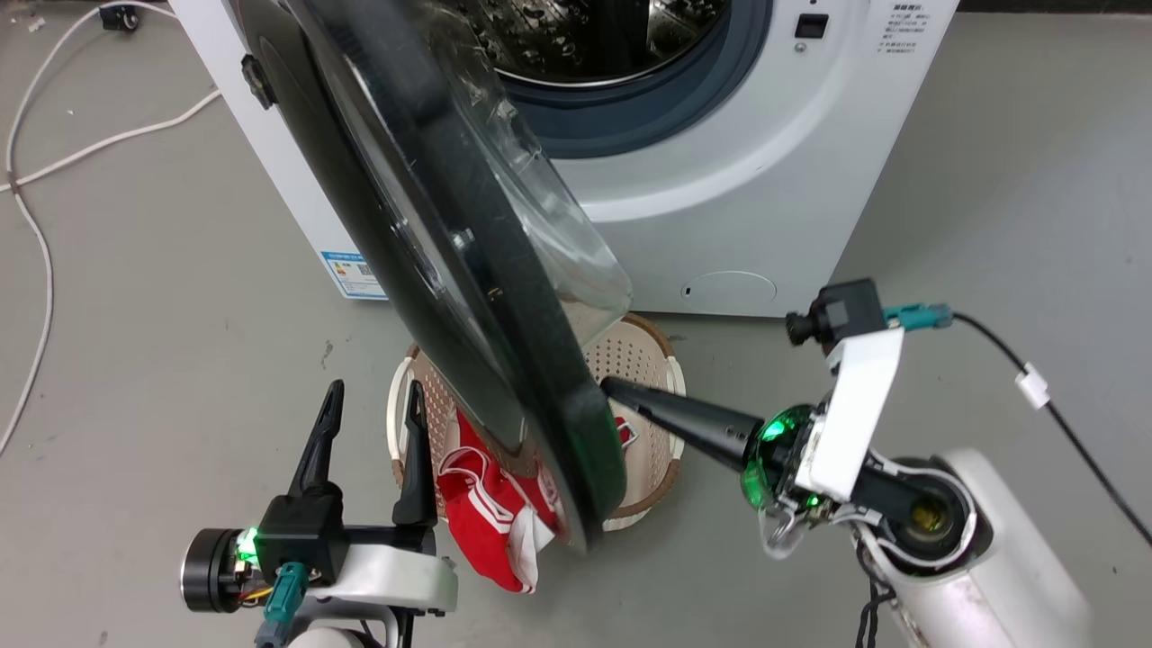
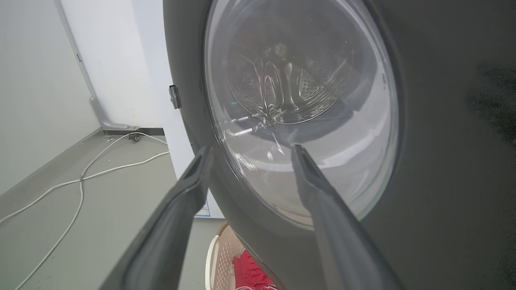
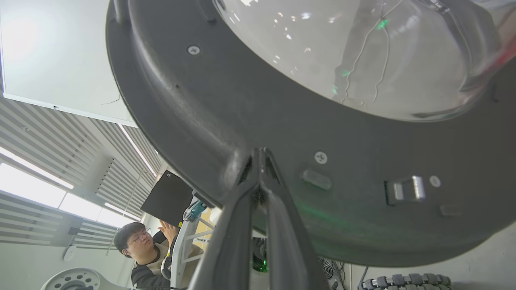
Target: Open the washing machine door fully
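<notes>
- Left end effector (image 1: 374, 389): low on the outer side of the door, wrist level, fingers spread wide and pointing up.
- Washing machine door (image 1: 423, 270): partly swung out from the washing machine (image 1: 720, 198), seen edge-on between the two arms, with the drum mouth exposed behind it.
- Basket (image 1: 634, 360): on the floor beneath the door, with a red garment (image 1: 486, 522) inside.
- Right end effector (image 1: 607, 387): the arm reaches in from the right, fingers pressed together, tips against the door's inner rim low down.

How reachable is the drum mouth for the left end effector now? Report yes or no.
Probably no: the washing machine door stands between the open left end effector and the drum mouth, blocking a straight path.
</notes>
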You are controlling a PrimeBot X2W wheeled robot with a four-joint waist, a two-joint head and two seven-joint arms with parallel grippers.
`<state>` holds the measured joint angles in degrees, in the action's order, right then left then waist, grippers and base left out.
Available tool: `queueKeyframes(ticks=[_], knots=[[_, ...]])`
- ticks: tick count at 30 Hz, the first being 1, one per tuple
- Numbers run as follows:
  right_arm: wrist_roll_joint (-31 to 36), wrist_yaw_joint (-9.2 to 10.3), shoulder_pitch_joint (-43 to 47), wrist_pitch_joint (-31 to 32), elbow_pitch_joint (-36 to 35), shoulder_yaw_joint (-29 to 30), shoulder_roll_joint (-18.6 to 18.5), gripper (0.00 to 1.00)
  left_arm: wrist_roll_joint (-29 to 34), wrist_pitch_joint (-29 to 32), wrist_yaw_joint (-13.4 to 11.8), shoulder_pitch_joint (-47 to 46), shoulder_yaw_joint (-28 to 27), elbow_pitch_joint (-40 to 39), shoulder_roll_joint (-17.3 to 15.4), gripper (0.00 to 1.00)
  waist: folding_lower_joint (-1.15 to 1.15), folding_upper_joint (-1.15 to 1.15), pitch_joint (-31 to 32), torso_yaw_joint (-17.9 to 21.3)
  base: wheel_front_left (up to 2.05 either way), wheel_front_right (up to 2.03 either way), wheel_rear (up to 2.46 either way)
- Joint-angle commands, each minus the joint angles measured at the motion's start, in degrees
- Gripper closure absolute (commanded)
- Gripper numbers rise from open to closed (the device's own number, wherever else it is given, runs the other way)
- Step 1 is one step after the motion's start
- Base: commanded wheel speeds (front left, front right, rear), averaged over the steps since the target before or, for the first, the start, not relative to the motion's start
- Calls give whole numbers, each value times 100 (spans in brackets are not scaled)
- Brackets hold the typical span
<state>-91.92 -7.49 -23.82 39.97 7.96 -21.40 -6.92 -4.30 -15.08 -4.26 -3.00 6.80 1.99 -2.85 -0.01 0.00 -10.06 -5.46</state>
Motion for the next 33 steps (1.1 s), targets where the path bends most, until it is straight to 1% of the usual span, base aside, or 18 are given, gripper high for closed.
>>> queueKeyframes(ticks=[1, 7, 10, 13, 18, 20, 23, 25, 26, 28, 30, 32, 33], knots=[[-41, 0, 153, 45, -12, -68, 62, 100, -32, -14, 0, 65, -8, 11, -5, 0, 1, 0, 53, -6, 0, 0, 0], [-23, 0, 491, -40, 0, -209, 161, 100, -68, -14, -26, 188, -17, 41, -6, 0, 1, 0, 209, -7, 0, 0, 0], [-34, 0, 610, -167, -17, -139, 192, 100, -95, -14, -45, 287, -27, 49, -5, 0, 1, 0, 297, 21, 0, 0, 0], [56, 0, 735, -430, -80, 43, 160, 100, -98, -14, -57, 359, -28, 69, -5, 0, 1, 0, 403, 49, 0, 0, 0], [249, 0, 973, -1117, -388, 500, 119, 100, -127, -14, -37, 466, -56, 101, -5, 0, 1, 0, 565, 111, 0, 0, 0], [398, 0, 1100, -1527, -590, 749, 119, 100, -124, -14, -17, 502, -71, 115, -6, 0, 1, 0, 635, 127, 0, 0, 0], [692, 0, 1354, -2304, -898, 1141, 108, 100, -119, -14, 6, 548, -82, 121, -5, 0, 1, 0, 742, 134, 0, 0, 0], [1007, 0, 1508, -2825, -1102, 1371, 16, 100, -114, -14, 2, 597, -98, 112, -6, 0, 1, 0, 804, 137, 0, 0, 0], [1317, 0, 1584, -3091, -1216, 1407, -104, 100, -111, -14, 5, 616, -107, 107, -6, 0, 1, 0, 828, 142, 0, 0, 0], [2103, 0, 1781, -3672, -1388, 1313, -404, 100, -105, -14, 16, 635, -119, 98, -5, 0, 1, 0, 866, 146, 0, 0, 0], [2789, 0, 2002, -4377, -1468, 1184, -615, 100, -99, -14, 25, 661, -121, 92, -6, 0, 1, 0, 891, 140, 0, 0, 0], [3403, 0, 2185, -5085, -1407, 1103, -815, 100, -92, -14, 29, 690, -125, 91, -6, 0, 1, 0, 915, 140, 0, 0, 0], [3762, 1, 2255, -5293, -1353, 1095, -890, 100, -93, -14, 36, 701, -129, 89, -6, 0, 1, 0, 925, 144, 0, 0, 0]])
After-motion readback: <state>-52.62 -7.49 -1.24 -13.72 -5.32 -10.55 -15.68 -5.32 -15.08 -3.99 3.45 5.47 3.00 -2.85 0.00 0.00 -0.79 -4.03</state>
